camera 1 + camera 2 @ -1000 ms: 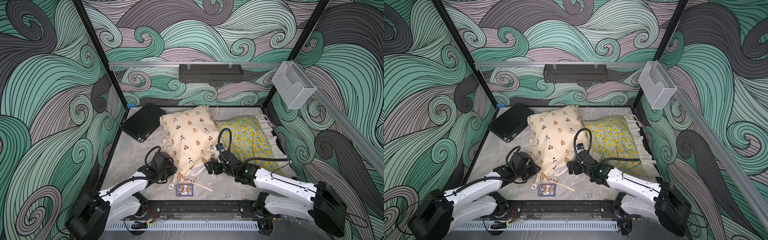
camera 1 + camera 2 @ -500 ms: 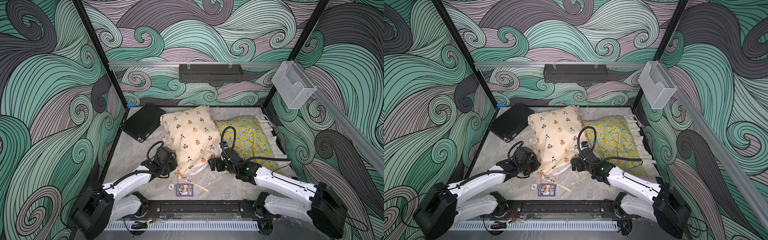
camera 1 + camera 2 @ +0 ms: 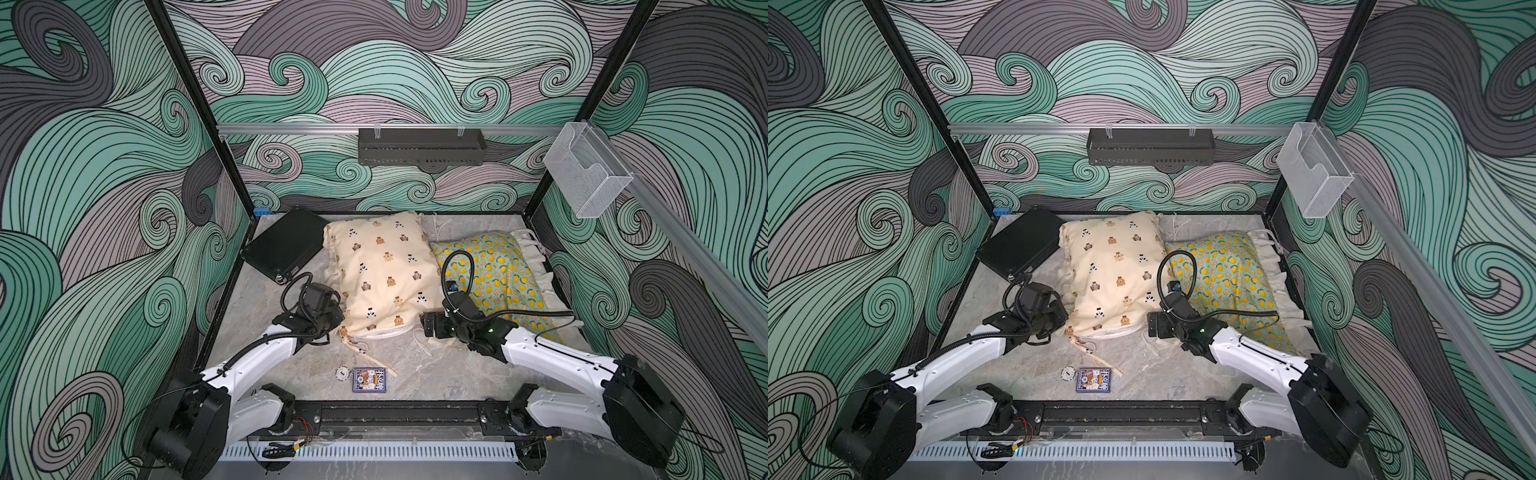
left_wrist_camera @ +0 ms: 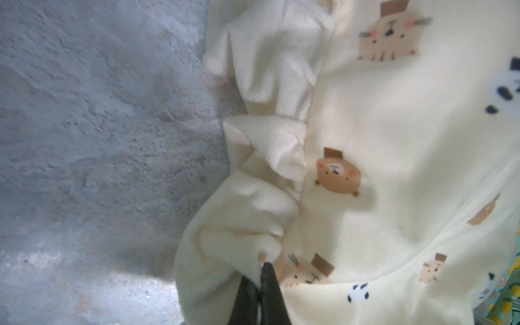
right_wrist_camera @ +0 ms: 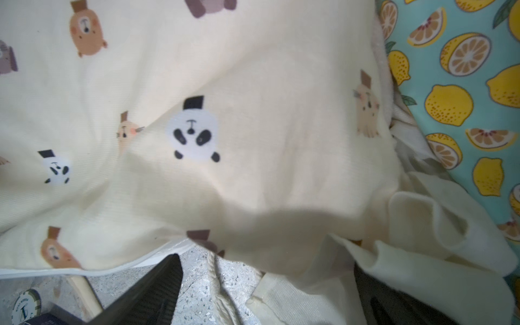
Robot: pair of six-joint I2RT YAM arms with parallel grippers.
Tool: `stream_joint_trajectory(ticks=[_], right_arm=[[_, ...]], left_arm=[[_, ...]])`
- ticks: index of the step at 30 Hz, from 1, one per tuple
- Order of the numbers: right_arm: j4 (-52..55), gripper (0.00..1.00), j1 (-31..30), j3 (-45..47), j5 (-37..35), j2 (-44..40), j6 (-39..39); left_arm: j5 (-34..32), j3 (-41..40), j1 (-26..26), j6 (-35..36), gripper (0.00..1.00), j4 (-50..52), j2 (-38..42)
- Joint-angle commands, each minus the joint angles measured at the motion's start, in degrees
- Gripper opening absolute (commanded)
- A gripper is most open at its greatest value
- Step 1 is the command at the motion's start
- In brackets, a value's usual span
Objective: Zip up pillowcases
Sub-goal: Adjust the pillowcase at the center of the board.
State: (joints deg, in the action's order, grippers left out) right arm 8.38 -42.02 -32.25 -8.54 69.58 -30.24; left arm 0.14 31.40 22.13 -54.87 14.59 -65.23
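Note:
The cream pillowcase (image 3: pixel 382 270) (image 3: pixel 1117 266) with bear and panda prints lies mid-table in both top views. A white strip shows along its near edge. The mint lemon-print pillowcase (image 3: pixel 494 270) (image 5: pixel 461 92) lies to its right, touching it. My left gripper (image 3: pixel 338 324) (image 4: pixel 260 271) is at the cream case's near left corner, shut on a fold of its cream ruffle (image 4: pixel 239 225). My right gripper (image 3: pixel 424 326) (image 5: pixel 264 281) stands open at the near right corner. Its dark fingers (image 5: pixel 152 287) sit either side of a ruffle flap and a cord on the table. No zipper pull shows.
A flat black case (image 3: pixel 284 245) lies at the back left. A card deck (image 3: pixel 369 379), a poker chip (image 3: pixel 341 372) and the cream case's fabric tie lie near the front rail. A black tray (image 3: pixel 419 147) and a clear holder (image 3: pixel 586 174) hang on the walls.
My left gripper has moved in to the cream case's near left corner and shut on its ruffle. The right gripper has shifted slightly and stays open.

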Motion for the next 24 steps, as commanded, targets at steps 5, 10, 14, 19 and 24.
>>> stream_joint_trajectory(ticks=[5, 10, 14, 19, 24], right_arm=[[3.2, 0.99, 1.1, -3.3, 2.2, 0.9, 0.4], [3.7, 0.99, 0.8, -3.4, 4.9, -1.5, 0.4], [5.6, 0.99, 0.1, -3.6, 5.6, -4.3, 0.2], [7.0, 0.99, -1.5, -3.1, 6.3, -6.7, -0.8], [6.9, 0.99, -3.9, -2.8, 7.3, -7.5, -2.2]], left_arm=[[9.4, 5.0, -4.8, 2.0, 0.0, 4.6, -1.2], [14.6, -0.9, -4.7, -2.0, 0.02, 0.4, 1.4], [14.1, -1.4, -4.7, -1.5, 0.21, 6.0, 4.2], [14.3, -3.0, -4.7, -1.7, 0.41, 9.2, 8.1], [16.9, -5.8, -4.2, -4.3, 0.48, 7.4, 10.9]])
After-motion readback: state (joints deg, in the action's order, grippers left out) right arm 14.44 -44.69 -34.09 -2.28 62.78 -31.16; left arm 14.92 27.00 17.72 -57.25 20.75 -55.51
